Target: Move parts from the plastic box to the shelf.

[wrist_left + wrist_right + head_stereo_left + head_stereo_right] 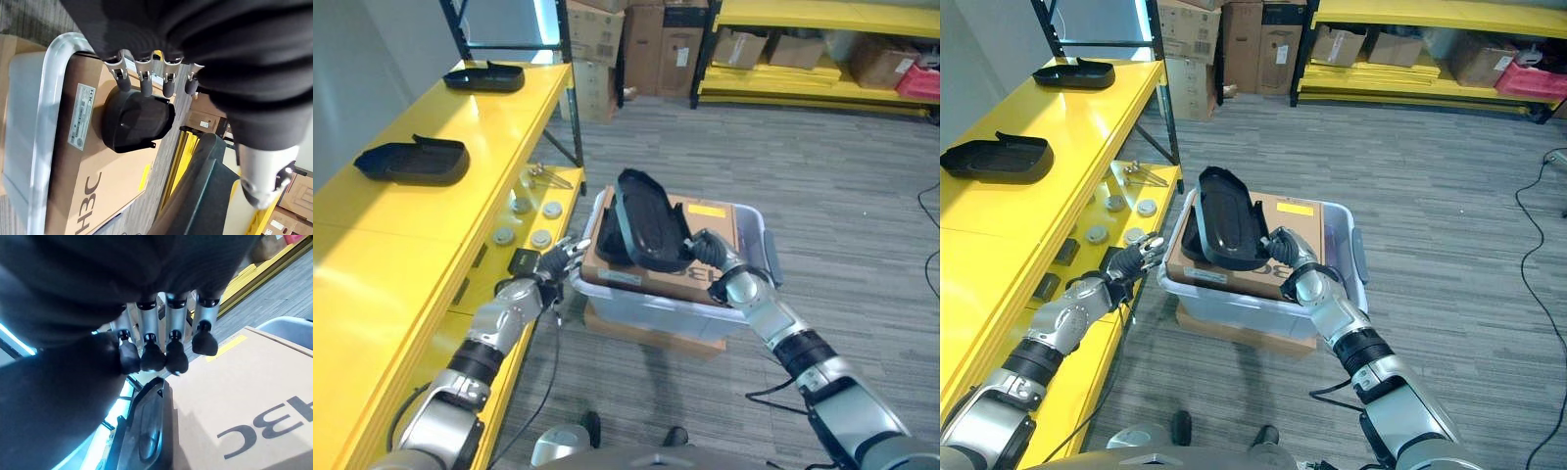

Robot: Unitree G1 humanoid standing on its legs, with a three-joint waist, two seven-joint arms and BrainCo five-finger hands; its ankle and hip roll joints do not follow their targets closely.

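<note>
one part [646, 223] in right hand [707, 251]; two parts [413, 161] on shelf [372, 255].

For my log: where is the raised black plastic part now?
The black plastic part stands tilted over the cardboard box in the clear plastic bin, gripped by the right hand.

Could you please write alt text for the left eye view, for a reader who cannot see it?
The robot's right hand grips a black plastic part, tilted up above a cardboard box inside a clear plastic box on the floor. The left hand hovers open beside the box, next to a yellow shelf holding two similar black parts.
</note>
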